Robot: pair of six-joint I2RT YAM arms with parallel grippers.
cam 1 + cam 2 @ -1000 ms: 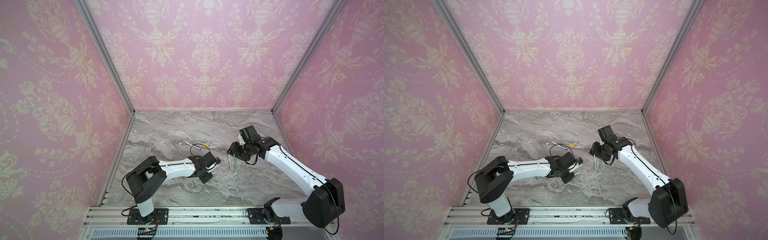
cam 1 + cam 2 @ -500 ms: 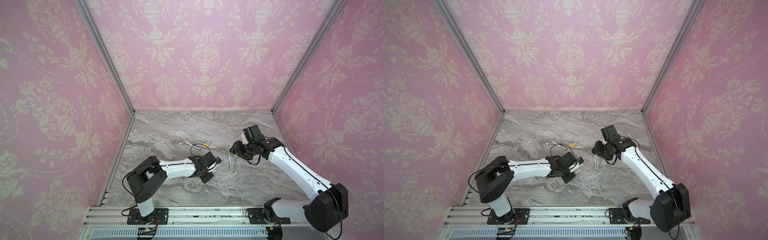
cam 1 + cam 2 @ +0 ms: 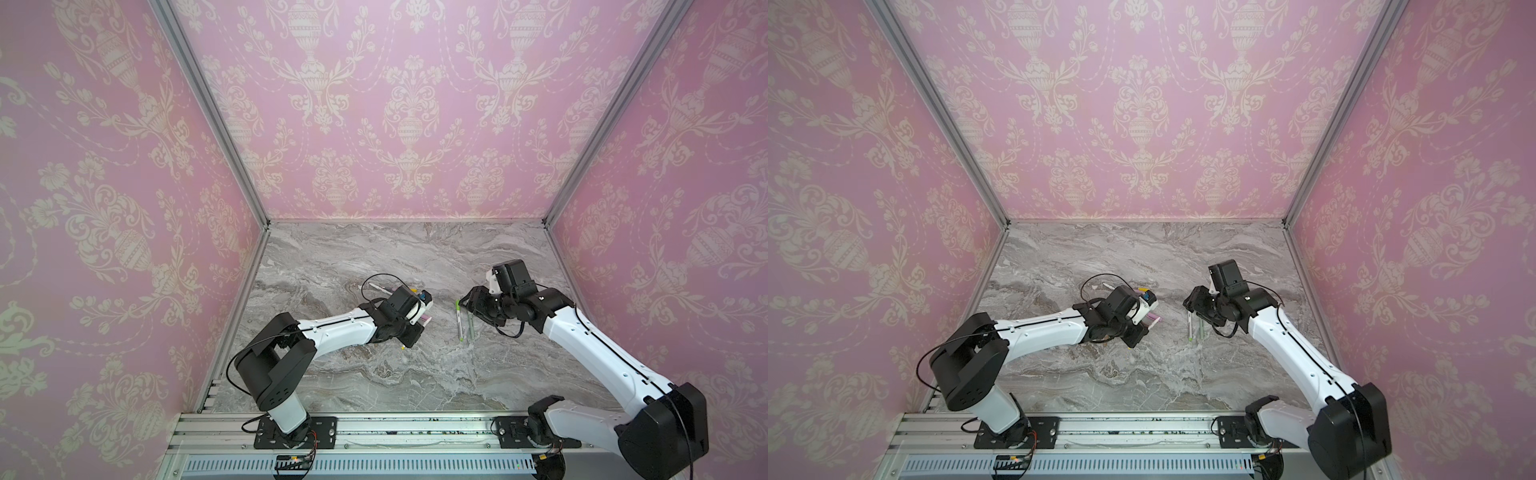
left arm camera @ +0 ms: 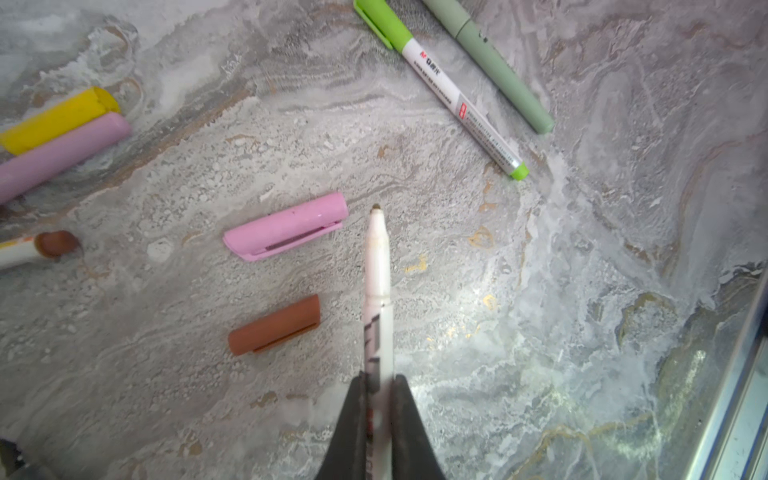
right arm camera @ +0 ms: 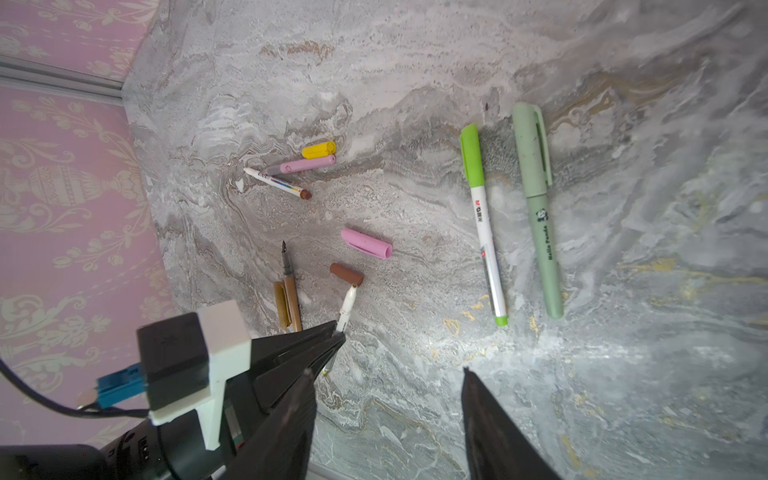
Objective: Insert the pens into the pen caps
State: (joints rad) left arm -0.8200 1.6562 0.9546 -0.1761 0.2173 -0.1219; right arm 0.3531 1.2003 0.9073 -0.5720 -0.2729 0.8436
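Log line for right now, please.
left pincer: shut on white pen | right pincer: open, empty | capped: green pen, sage pen | loose: pink cap, brown cap, yellow cap, tan cap

Glossy plastic pink cap, marble-look tabletop

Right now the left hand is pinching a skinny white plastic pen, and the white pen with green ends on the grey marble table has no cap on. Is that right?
Not quite. The white pen with green ends wears its bright green plastic cap, as the right wrist view shows. The left hand does pinch the skinny white plastic pen.
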